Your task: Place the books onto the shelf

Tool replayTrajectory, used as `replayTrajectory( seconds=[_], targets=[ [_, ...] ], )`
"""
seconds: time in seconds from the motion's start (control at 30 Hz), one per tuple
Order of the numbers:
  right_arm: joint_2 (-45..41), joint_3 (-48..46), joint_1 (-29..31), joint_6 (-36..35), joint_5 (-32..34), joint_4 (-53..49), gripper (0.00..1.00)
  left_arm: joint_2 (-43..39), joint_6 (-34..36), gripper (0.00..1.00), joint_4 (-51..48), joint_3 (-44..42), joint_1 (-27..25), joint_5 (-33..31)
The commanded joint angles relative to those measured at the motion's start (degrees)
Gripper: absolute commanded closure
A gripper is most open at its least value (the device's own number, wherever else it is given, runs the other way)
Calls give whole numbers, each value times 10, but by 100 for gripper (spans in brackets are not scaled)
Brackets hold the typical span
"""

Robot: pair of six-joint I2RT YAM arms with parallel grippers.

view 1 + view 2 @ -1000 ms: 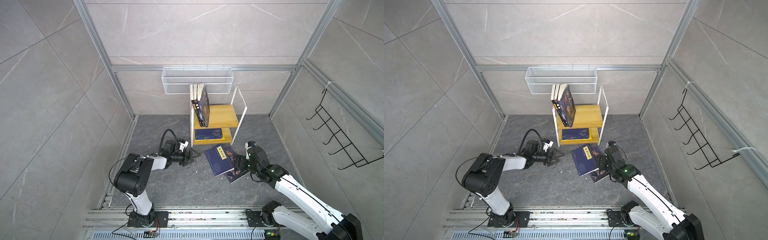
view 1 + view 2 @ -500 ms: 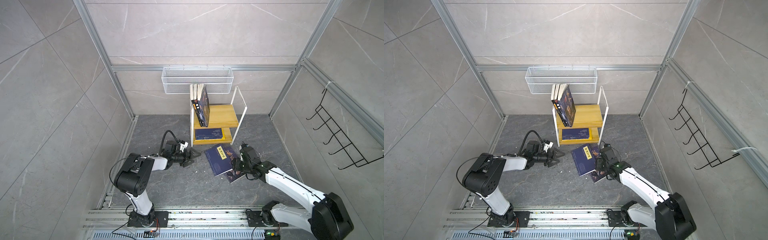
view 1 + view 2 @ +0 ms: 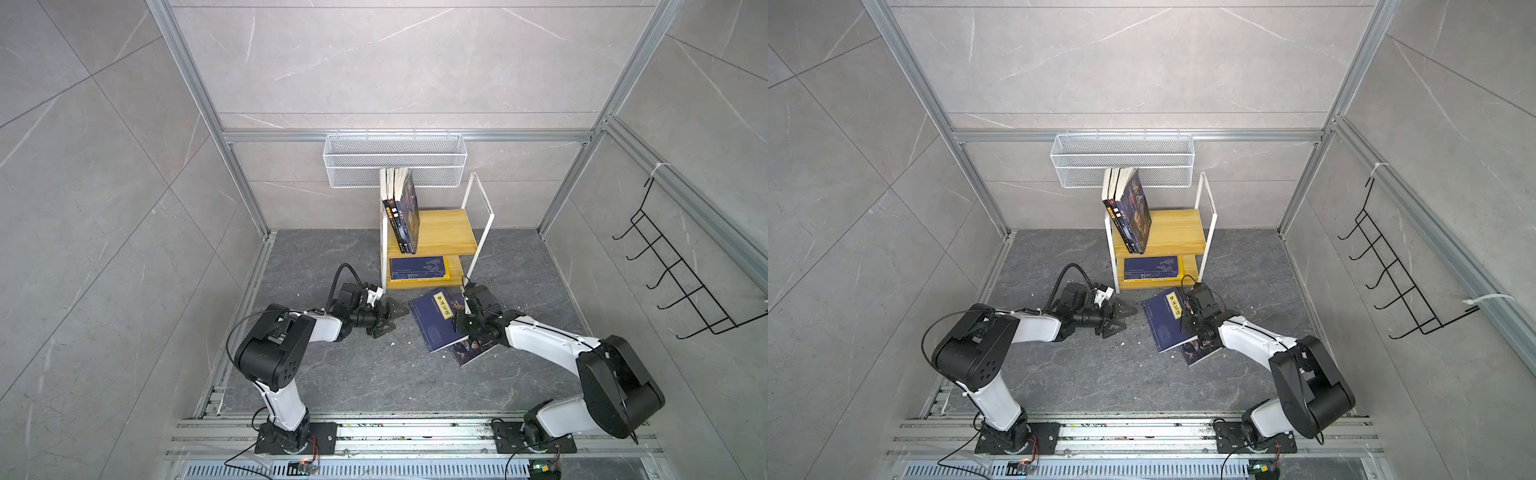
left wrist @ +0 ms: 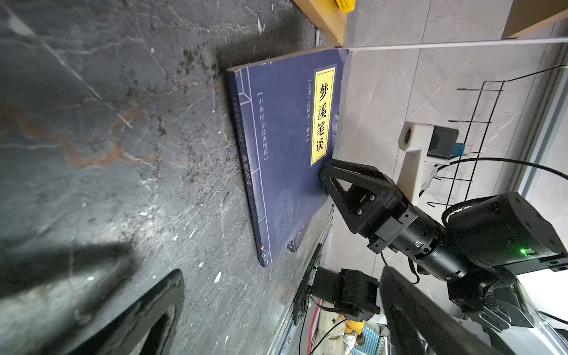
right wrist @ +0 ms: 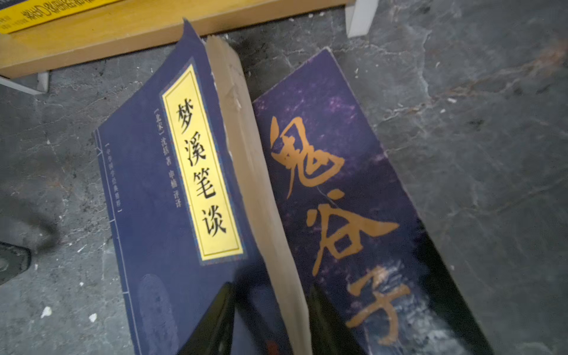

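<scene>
The top book [image 5: 159, 190], a thin navy paperback, lay on the floor [image 3: 353, 374] just before the shelf [image 3: 446, 226], its page edge propped on the lower book [image 5: 338, 184]. The right gripper [image 5: 270, 289] straddled that edge, one finger over the cover and one beneath; whether it truly pinched, I could not tell. The left gripper [image 3: 395, 322] gaped wide near the spine side, touching nothing. The book was likely light but floppy and slick-covered, so a corner hold would let it droop. A deep bite midway along the page edge looked safest.
</scene>
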Motion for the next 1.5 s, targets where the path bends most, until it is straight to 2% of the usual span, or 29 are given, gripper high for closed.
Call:
replayTrajectory(
  seconds=[0.0,0.13,0.27,0.6,0.8,1.1,1.2,1.37,1.4,1.47],
  targets=[
    [27,2,1,-11,-3,21,60,1,-14,1,42,-2,-4,-9],
    [47,-15,1,-12,-9,40,61,15,-9,1,21,8,-4,-7],
    [59,-35,1,-13,-19,53,68,35,4,1,-18,32,-4,11],
    [62,-65,29,5,-37,80,68,69,-4,2,-17,40,-4,5],
    [88,-60,67,21,-34,93,68,118,-16,8,-64,73,-4,23],
    [121,-69,103,45,-24,123,68,134,-27,19,-84,78,-13,21],
    [124,-75,104,52,-24,128,68,119,-31,24,-90,84,-17,30],
    [148,-76,104,51,-29,144,70,88,-49,28,-52,89,-45,47],
    [151,-77,105,51,-33,145,74,85,-59,29,-45,92,-49,55],
    [150,-81,105,48,-40,146,75,75,-70,32,-37,104,-58,73]
  ],
)
